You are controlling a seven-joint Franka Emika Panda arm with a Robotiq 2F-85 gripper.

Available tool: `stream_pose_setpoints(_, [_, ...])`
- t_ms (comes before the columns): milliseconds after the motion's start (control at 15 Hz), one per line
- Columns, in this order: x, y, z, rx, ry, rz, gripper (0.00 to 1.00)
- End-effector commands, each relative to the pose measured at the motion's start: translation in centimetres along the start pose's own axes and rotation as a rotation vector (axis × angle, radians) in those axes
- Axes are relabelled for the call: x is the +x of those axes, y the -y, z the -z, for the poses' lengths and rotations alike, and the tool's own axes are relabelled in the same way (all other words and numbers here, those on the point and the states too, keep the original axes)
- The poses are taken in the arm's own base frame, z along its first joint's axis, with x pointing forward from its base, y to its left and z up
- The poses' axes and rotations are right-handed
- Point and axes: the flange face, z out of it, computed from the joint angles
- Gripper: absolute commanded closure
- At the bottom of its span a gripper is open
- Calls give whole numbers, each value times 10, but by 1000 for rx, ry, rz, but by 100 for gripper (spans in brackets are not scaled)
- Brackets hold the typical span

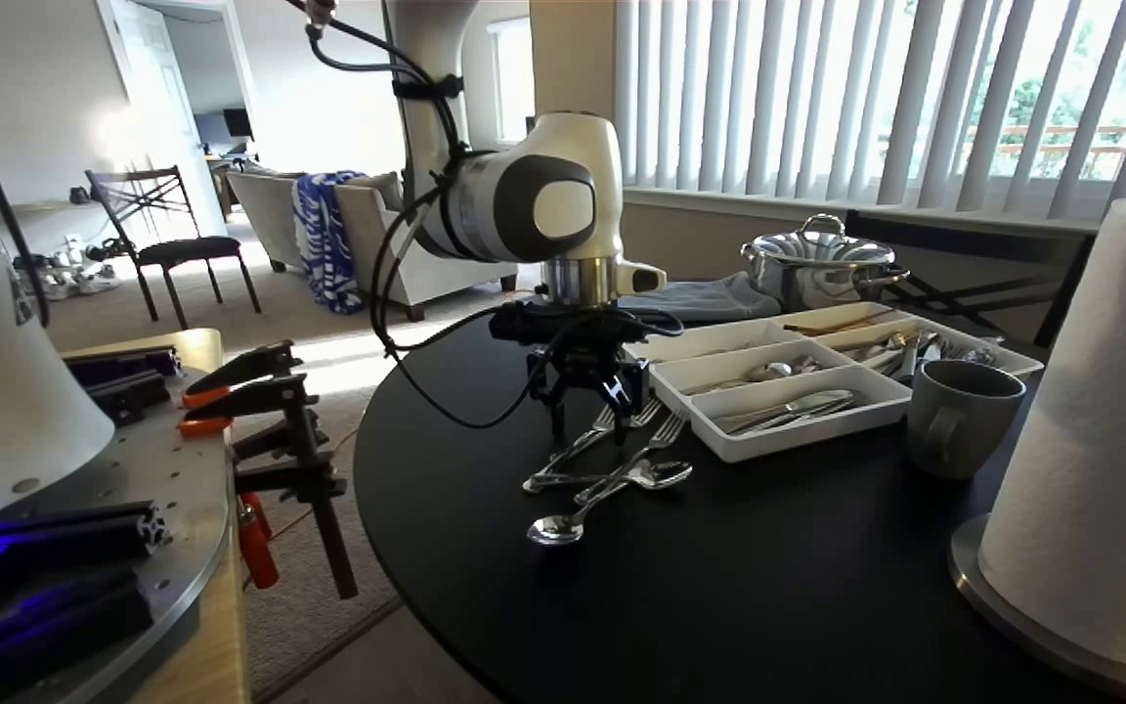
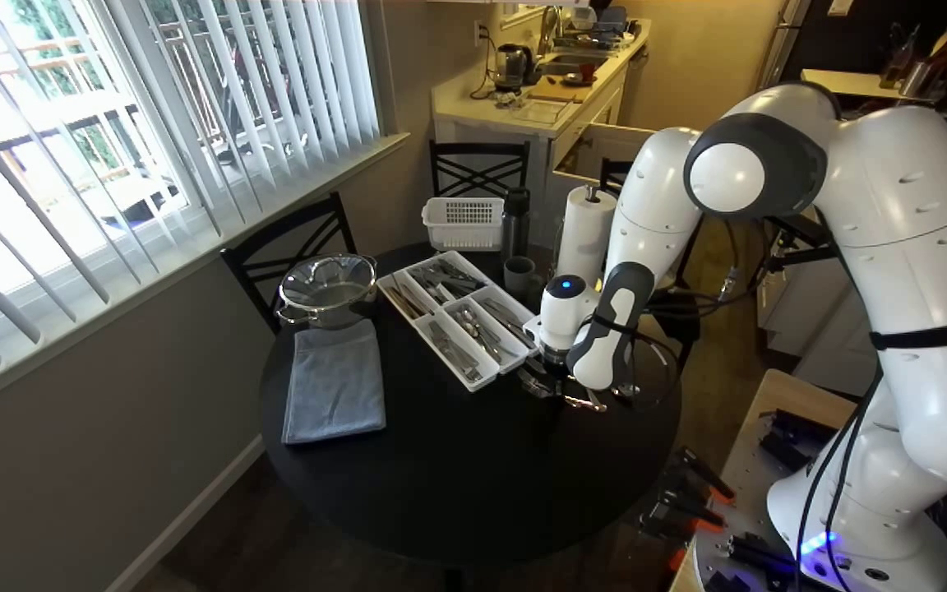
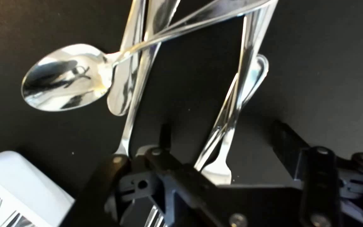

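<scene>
My gripper (image 3: 222,130) stands open, pointing down just above the black table, its fingers apart on either side of a fork (image 3: 227,142) and a slimmer utensil crossing under it. Neither finger appears to press on them. To the left in the wrist view, a spoon (image 3: 68,77) lies across other handles. An exterior view shows the gripper (image 1: 588,432) over the loose cutlery, with a spoon (image 1: 555,530) nearest the camera and a fork (image 1: 666,430) beside the white tray (image 1: 734,450). Elsewhere the arm mostly hides the gripper, and a few utensils (image 2: 584,400) peek out beneath it.
The tray's compartments hold more cutlery. Around it are a grey mug (image 1: 959,420), a paper towel roll (image 1: 1081,440), a lidded pot (image 1: 822,264), a folded cloth (image 2: 338,382), a white basket (image 2: 464,224) and a dark bottle (image 2: 515,226). Clamps (image 1: 294,430) jut from the robot's stand.
</scene>
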Motion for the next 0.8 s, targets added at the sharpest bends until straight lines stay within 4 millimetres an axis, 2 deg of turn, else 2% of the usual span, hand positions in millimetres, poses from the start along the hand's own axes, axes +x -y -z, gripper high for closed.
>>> stream_pose_setpoints(0, [-11, -3, -2, 14, 5, -19, 47])
stream_pose_setpoints(533, [-11, -8, 5, 2, -6, -25, 96])
stream_pose_setpoints(733, [-11, -10, 9, -5, -13, -31, 100])
